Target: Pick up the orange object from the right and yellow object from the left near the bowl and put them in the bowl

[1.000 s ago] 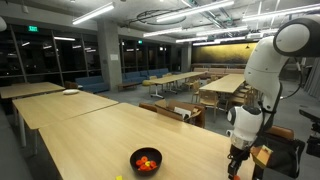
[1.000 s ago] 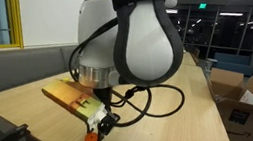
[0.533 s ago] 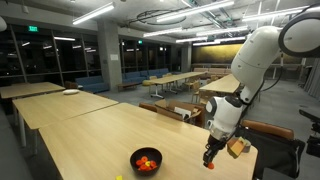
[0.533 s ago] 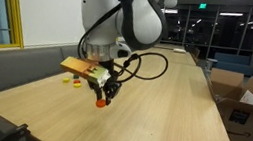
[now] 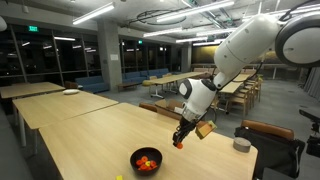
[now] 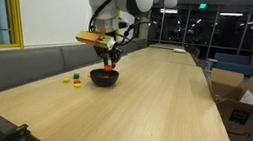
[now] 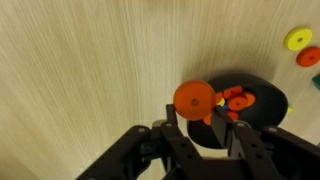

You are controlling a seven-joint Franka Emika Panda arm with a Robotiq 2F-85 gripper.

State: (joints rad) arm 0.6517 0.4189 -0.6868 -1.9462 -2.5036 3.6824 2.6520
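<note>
Wrist view: the gripper clamps its jaws on the orange object above the rim of the bowl.

Open table around the bowl; yellow object and reddish piece just beside it.

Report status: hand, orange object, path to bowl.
Hand shut on orange object, raised beside the bowl. Yellow object on table, not yet picked. Path to bowl open.
</note>
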